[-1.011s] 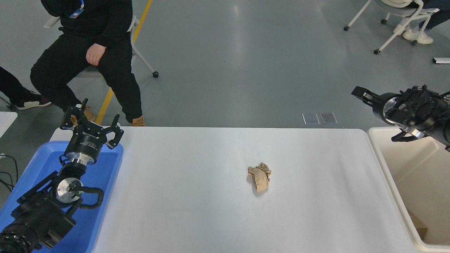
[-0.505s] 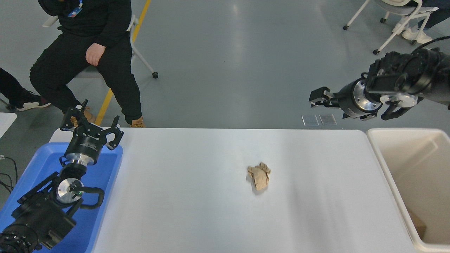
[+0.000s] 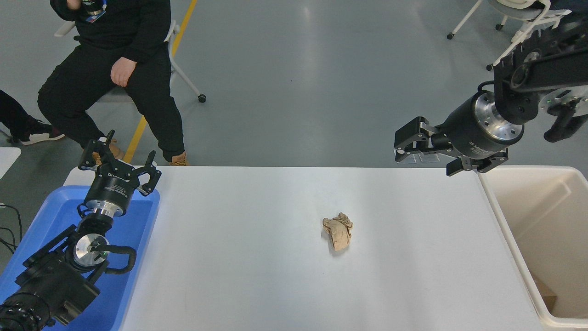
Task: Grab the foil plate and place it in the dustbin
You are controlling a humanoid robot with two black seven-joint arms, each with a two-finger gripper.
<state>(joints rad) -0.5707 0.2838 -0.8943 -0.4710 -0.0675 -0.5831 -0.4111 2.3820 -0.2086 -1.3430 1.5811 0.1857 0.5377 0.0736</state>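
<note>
Nearest, at the lower left, the left arm rests parked over the blue tray [image 3: 50, 216], and the left gripper [image 3: 120, 166] points away from the camera with its fingers [image 3: 150, 173] spread wide apart, holding nothing. It hangs above the far end of the tray, at the corner of the white table [image 3: 257, 276].

Further in, a small crumpled brown paper wad [image 3: 338, 233] lies alone on the table, a little right of the middle, well apart from both grippers. Its longer side runs roughly from near to far.

At the right edge stands the dustbin [image 3: 514, 239], cream-coloured, its long axis running near to far alongside the table's right end, its thick rim just beside the table edge. A brown scrap shows low in its near corner; whether a foil plate lies deeper inside cannot be told, since the bin's floor runs out of view, and no foil plate shows anywhere on the table.

Beyond that, the right gripper [image 3: 410, 146] hovers over the far right corner of the table, pointing mostly down, near the bin's far left corner. Its fingers [image 3: 409, 132] are parted and hold nothing.

Farthest, a person in black [image 3: 115, 55] sits on a chair beyond the table's left end.
</note>
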